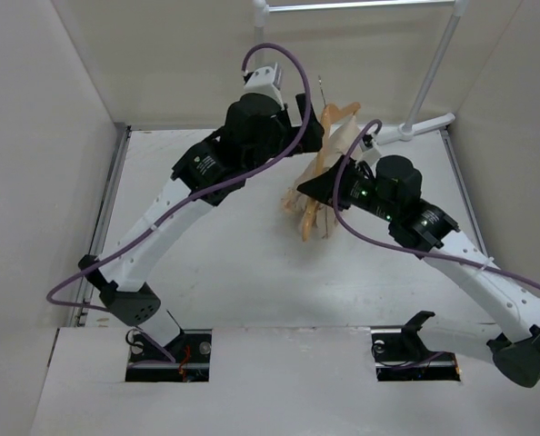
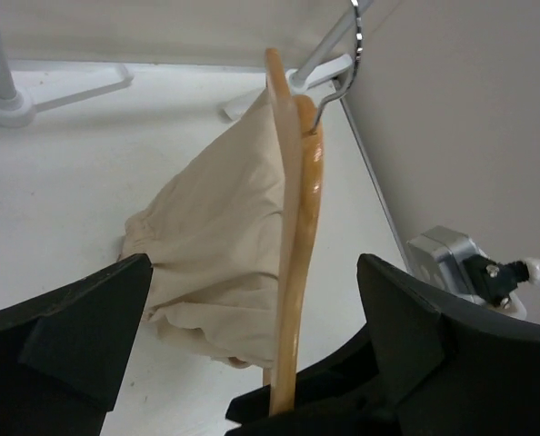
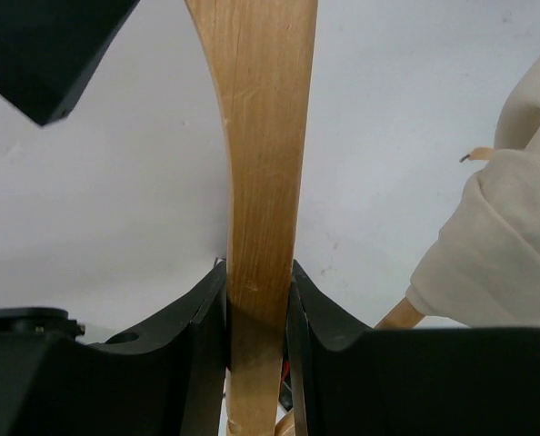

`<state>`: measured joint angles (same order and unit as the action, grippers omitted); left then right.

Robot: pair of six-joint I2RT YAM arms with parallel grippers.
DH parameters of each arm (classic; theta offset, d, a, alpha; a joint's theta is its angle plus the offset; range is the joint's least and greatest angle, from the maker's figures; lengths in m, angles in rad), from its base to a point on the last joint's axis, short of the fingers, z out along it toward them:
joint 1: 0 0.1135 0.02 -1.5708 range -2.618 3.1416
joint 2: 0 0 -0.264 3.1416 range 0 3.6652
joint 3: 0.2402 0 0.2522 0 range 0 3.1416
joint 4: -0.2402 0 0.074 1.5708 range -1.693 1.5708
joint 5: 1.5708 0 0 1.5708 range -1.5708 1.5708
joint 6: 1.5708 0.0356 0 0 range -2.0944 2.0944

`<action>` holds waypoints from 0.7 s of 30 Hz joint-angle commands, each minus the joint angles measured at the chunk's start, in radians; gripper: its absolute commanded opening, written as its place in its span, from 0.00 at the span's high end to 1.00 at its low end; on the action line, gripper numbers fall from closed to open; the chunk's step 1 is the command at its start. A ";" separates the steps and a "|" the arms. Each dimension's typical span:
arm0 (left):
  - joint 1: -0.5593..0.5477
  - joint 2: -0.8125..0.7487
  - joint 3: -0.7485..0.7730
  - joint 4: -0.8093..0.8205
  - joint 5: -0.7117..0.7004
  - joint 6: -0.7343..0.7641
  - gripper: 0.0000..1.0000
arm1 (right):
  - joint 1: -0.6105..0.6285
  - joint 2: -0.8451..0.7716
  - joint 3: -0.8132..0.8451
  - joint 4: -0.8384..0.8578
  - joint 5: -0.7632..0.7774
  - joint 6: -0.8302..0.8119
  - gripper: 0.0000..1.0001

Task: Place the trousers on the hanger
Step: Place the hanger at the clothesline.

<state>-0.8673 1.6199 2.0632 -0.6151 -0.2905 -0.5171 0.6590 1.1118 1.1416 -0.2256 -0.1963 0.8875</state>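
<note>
The tan wooden hanger point(image 2: 297, 227) stands on edge above the table, its metal hook point(image 2: 352, 45) at the far end. Cream trousers point(image 2: 215, 259) hang bunched over it on the left side. My left gripper point(image 2: 252, 272) is open wide, one finger on each side of the hanger and cloth, touching neither. My right gripper point(image 3: 259, 291) is shut on one wooden arm of the hanger point(image 3: 261, 182), with the trousers point(image 3: 506, 236) off to the right. In the top view the hanger point(image 1: 327, 118) sits between the two wrists, and the right gripper point(image 1: 317, 186) grips it from the right.
A white rack pole point(image 1: 434, 73) rises at the back right from a base point(image 1: 415, 127) on the table; its feet point(image 2: 34, 91) show behind the trousers. White walls close in the table on the left, back and right.
</note>
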 commanded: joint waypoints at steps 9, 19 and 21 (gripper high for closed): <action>0.144 -0.359 -0.322 0.229 -0.016 -0.021 0.00 | -0.158 0.046 0.171 0.190 -0.078 -0.021 0.92; 0.340 -0.544 -0.751 0.189 0.083 -0.176 0.00 | -0.400 0.296 0.478 0.175 -0.100 -0.007 0.94; 0.357 -0.564 -0.814 0.189 0.111 -0.195 0.00 | -0.436 0.357 0.549 0.166 -0.100 0.001 0.94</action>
<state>-0.5320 1.0847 1.3144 -0.4385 -0.2386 -0.6567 0.2630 1.4403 1.5532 -0.2085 -0.2855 0.9157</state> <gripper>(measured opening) 0.997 0.333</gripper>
